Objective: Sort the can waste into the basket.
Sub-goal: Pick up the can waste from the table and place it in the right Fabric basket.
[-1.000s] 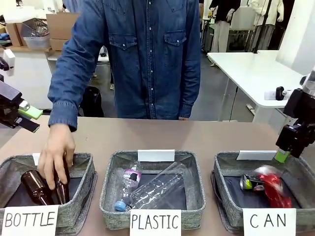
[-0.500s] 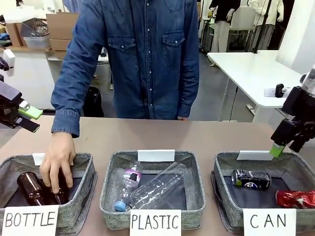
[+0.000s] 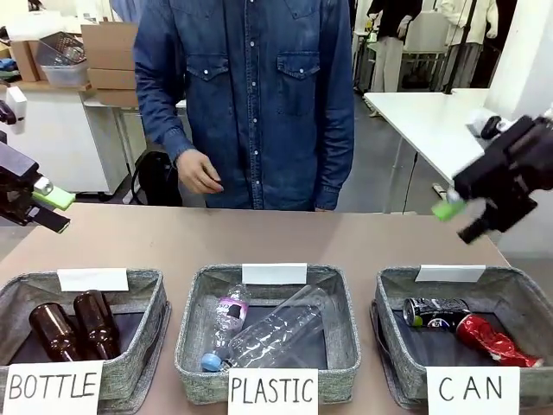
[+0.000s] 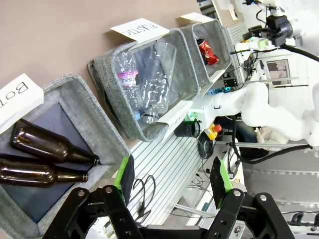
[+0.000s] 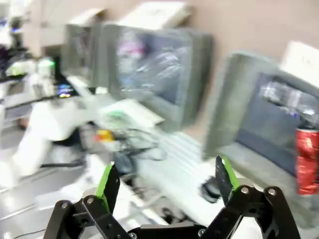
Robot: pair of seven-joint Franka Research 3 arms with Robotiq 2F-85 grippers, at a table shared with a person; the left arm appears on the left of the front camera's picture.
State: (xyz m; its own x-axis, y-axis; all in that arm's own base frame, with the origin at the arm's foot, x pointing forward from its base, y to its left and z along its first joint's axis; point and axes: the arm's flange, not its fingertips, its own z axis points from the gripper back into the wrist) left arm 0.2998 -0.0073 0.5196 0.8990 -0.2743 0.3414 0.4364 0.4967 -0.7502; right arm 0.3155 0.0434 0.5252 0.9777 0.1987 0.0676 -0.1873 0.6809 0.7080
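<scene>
Both cans (image 3: 467, 326) now rest in the basket (image 3: 393, 346); right pincer (image 3: 460, 220) lifted away, spread empty.

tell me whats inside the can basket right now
Inside the CAN basket lie two crushed cans on its dark bottom: a black printed can at the left and a red can beside it. The sign hides the front strip of the floor.

Right wrist view motion-blurred; red can (image 5: 307, 160) cut by edge
</scene>
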